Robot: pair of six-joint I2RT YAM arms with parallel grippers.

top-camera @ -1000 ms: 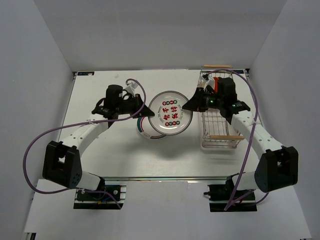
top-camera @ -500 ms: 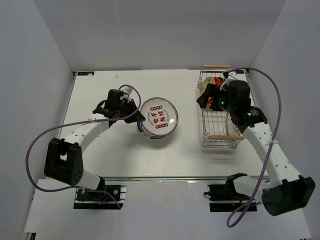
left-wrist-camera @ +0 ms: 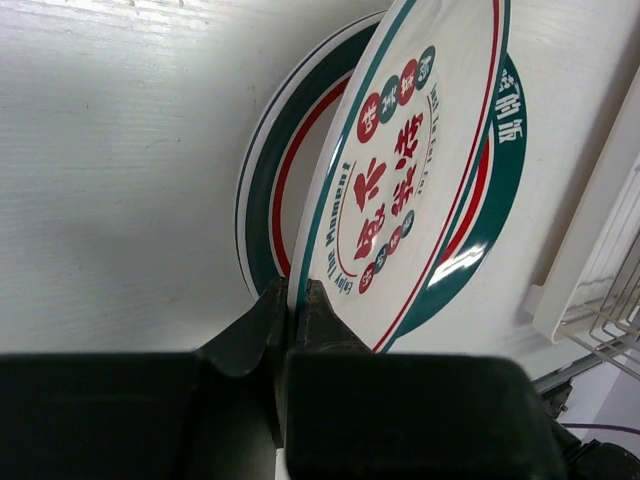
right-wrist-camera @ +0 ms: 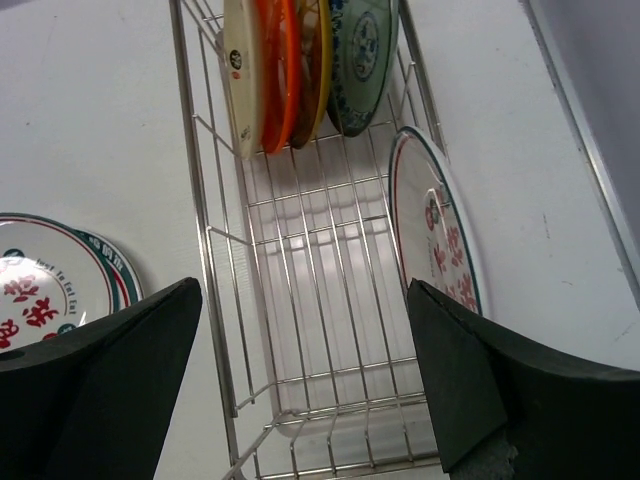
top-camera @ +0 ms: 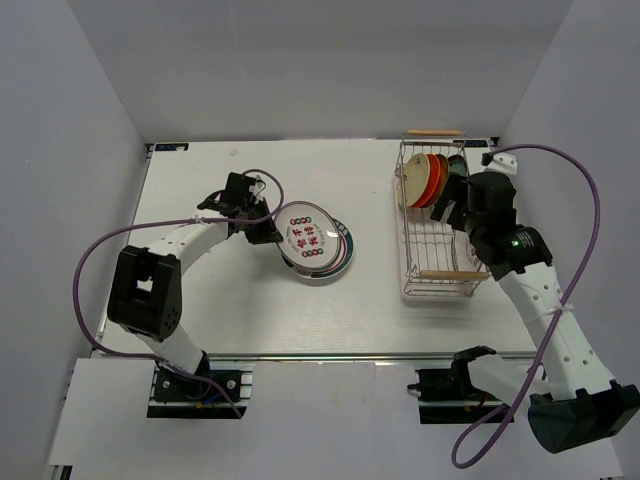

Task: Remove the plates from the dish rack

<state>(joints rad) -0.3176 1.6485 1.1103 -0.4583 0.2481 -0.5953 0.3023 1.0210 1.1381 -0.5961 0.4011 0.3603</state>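
Fingers point(left-wrist-camera: 262, 325) of the left gripper point(left-wrist-camera: 297, 300) are clamped on the near rim of the plate with red circle marks point(left-wrist-camera: 400, 190). It's tilted up on edge over the green-and-red ringed plate point(left-wrist-camera: 258, 200), which lies flat on the table point(left-wrist-camera: 100, 150). We can't tell if the far rim touches the one below. From above, that pair sits mid-table, well left of the dish rack point(top-camera: 440, 273).

We reckon the step in hand is laying this plate onto the ringed one. To do it well we'd drop the wrist so the plate flattens and centres over the bottom plate. We'd only part the fingers once it rests, or it slaps down or skates off sideways. The lower finger also needs room to slip out without dragging the stack.

Right gripper point(right-wrist-camera: 300, 400) hangs wide open over the rack, holding nothing. Under it a cream plate point(right-wrist-camera: 240, 70), an orange-red plate point(right-wrist-camera: 275, 70) and a blue-green plate point(right-wrist-camera: 362, 50) stand packed together at the far end. A red-patterned plate point(right-wrist-camera: 435, 230) leans along the rack's right side, and we can't tell whether it's inside the wire. The packed ones probably want a pinch on the top edge and a straight lift
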